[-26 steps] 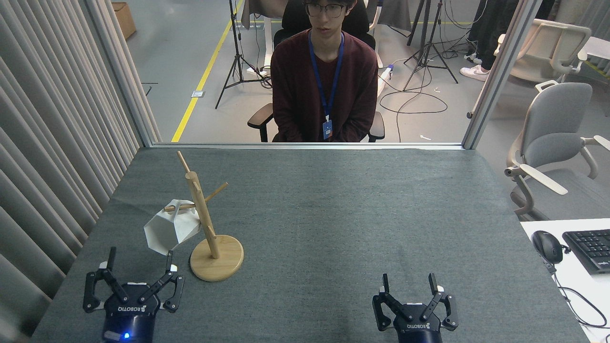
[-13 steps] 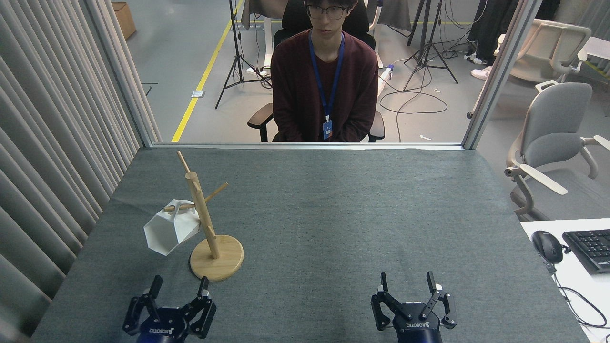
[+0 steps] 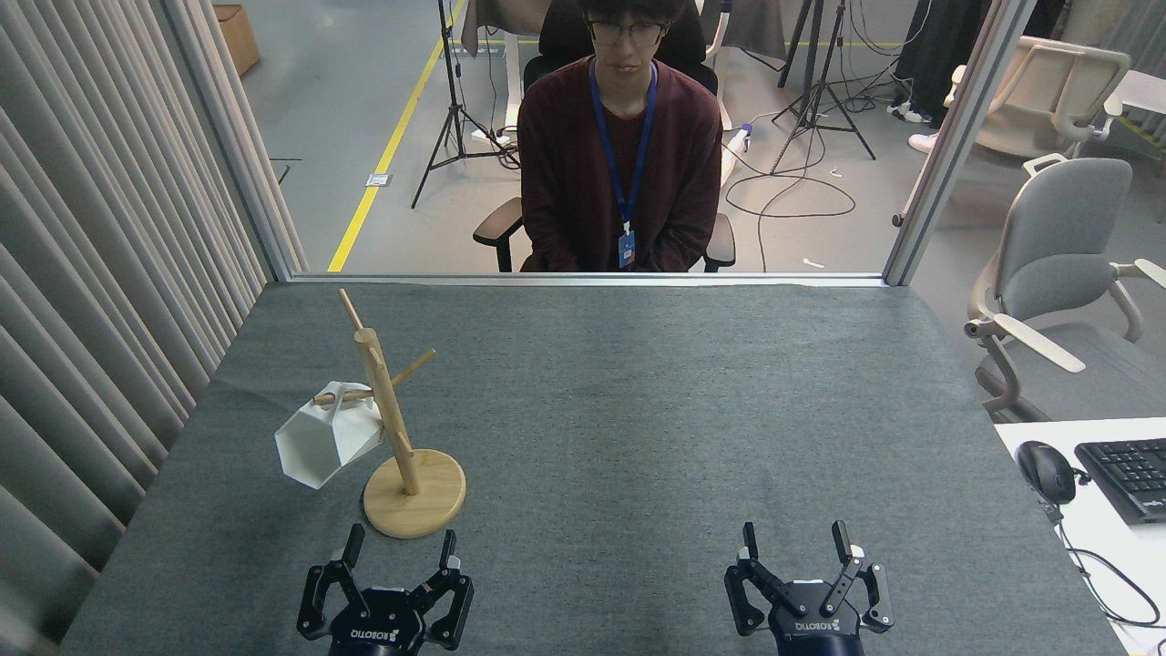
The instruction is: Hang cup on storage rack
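The white faceted cup [image 3: 326,440] hangs by its ring handle from a left-pointing peg of the wooden storage rack [image 3: 390,428], tilted with its mouth toward the front left. The rack stands on its round base [image 3: 414,506] at the left of the grey table. My left gripper [image 3: 399,548] sits open near the front edge, just in front of the rack's base and apart from the cup. Farther along the front edge, my right gripper [image 3: 792,539] is open too, holding nothing.
A person in a dark red top sits behind the table's far edge [image 3: 583,282]. Curtains [image 3: 100,273] line the left side. To the right stand a chair [image 3: 1057,273] and a white desk with a mouse [image 3: 1046,470] and keyboard [image 3: 1130,474].
My left gripper has drawn back from beside the cup and shifted right along the front edge, staying open. The right gripper shifted slightly. The cup stays hanging on the peg.
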